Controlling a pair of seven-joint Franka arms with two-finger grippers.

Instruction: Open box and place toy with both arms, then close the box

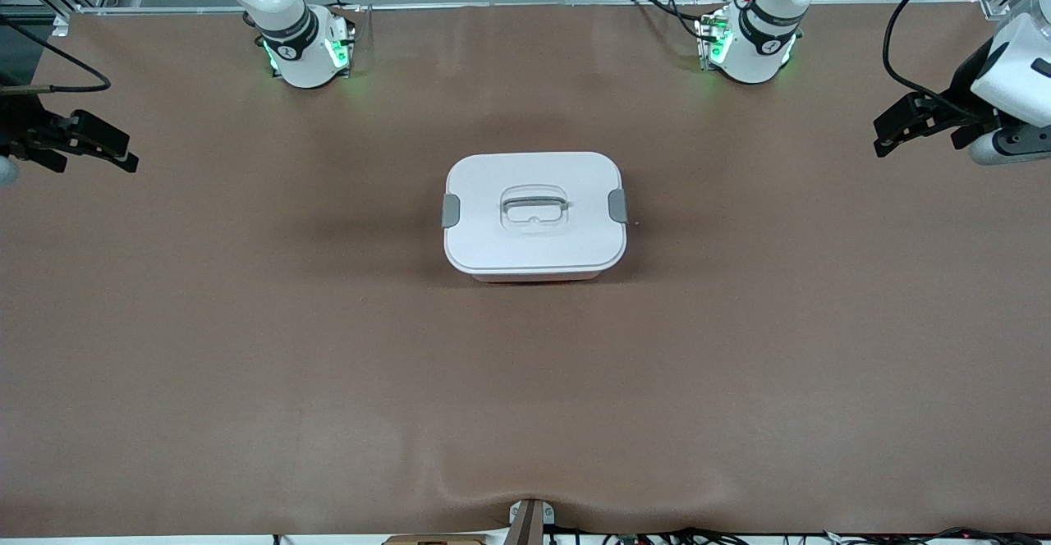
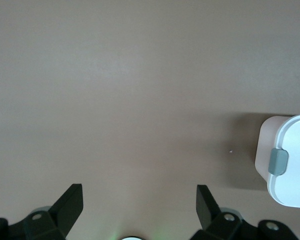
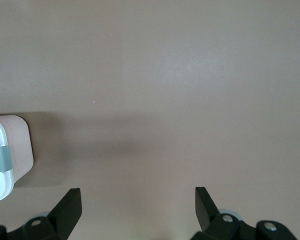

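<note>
Covering table (image 1: 246, 348): brown mat (wrinkled edge)

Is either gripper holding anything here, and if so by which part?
Nothing is held. The left gripper and right gripper both hang open over bare table, apart from the closed box.

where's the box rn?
Front view: the box sits mid-table, lid on, roughly midway between the arms' ends. Each wrist view catches one clipped end; the left tool and right tool hang open over the table's ends.
</note>
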